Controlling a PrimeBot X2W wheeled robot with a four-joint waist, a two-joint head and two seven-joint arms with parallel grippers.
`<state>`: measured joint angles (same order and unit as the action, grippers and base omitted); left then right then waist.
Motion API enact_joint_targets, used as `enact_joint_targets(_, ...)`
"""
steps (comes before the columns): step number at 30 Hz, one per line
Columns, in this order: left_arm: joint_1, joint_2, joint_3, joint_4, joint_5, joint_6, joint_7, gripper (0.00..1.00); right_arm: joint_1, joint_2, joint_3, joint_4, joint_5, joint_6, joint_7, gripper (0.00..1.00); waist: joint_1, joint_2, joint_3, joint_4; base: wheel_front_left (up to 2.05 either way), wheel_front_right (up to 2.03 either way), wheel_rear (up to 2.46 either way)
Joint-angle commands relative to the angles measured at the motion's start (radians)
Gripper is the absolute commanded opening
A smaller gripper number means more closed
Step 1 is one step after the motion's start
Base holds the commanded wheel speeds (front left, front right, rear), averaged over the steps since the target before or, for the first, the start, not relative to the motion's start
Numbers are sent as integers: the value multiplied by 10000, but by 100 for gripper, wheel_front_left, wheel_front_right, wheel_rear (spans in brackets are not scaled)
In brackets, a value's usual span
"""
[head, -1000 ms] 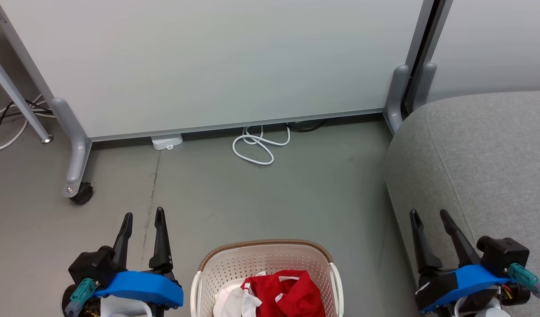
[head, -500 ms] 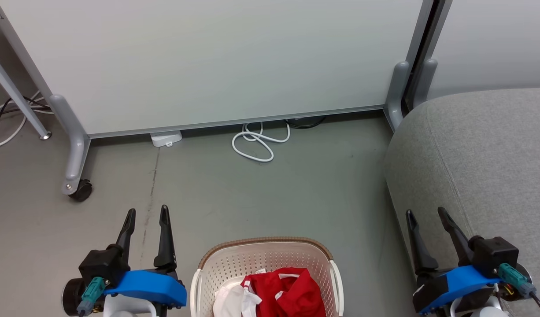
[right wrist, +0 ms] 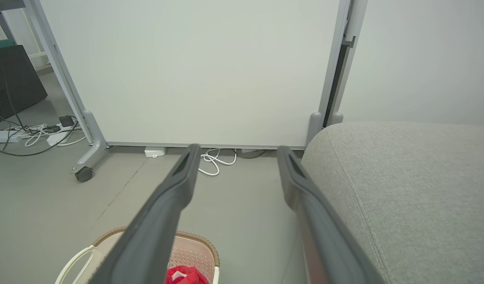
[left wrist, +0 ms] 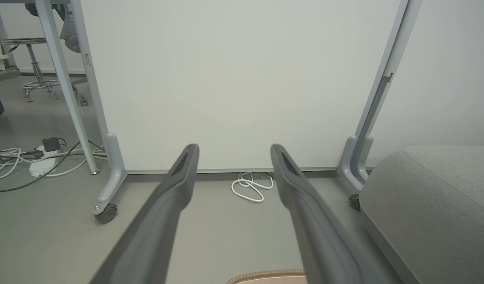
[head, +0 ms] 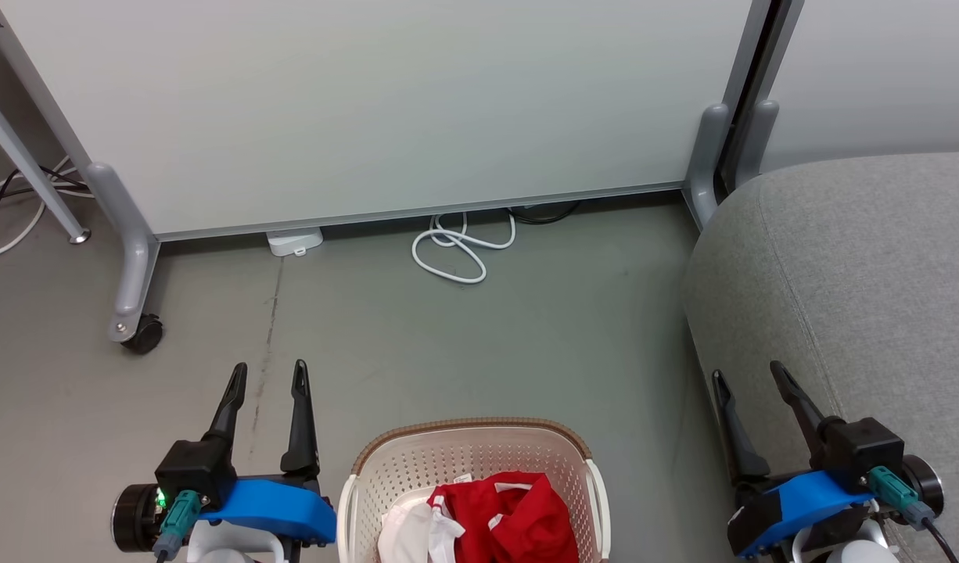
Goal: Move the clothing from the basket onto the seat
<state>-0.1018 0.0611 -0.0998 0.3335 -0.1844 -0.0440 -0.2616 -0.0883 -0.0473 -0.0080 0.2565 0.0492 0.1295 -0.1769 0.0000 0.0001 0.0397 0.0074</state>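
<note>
The cream basket (head: 417, 469) with a brown rim stands on the floor at the bottom centre of the head view. Red clothing (head: 511, 516) with white trim lies bunched inside it; the right wrist view shows a red patch of the clothing (right wrist: 184, 275) in the basket (right wrist: 198, 246). The grey seat (head: 863, 281) fills the right side, also seen as the seat (left wrist: 431, 197) and the seat (right wrist: 404, 189). My left gripper (head: 268, 374) hovers open left of the basket, empty. Over the seat's near-left edge, my right gripper (head: 749, 375) stands open and empty.
A white wheeled partition (head: 370, 109) stands behind the grey floor, with a castor (head: 141, 334) at its left leg. A coiled white cable (head: 456, 250) and a small white box (head: 294, 241) lie at its base. More cables (left wrist: 25, 157) trail at the far left.
The head view has tipped slightly, shifting the scene up. Both grippers have edged forward and a little inward, staying open. The clothing in the basket has not moved.
</note>
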Motion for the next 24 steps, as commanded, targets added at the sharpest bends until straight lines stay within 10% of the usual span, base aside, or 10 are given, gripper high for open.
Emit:
enact_joint_targets(1,-130,14,17,15,15,21,-52,100,-66,-56,10,6,7,22,-31,100,0,-1,-3,-6,0,0,0)
enact_joint_targets(24,-624,-29,-87,1291,-486,-233,31,100,-604,-51,684,-215,276,21,-279,100,0,-1,1140,-1116,0,0,0)
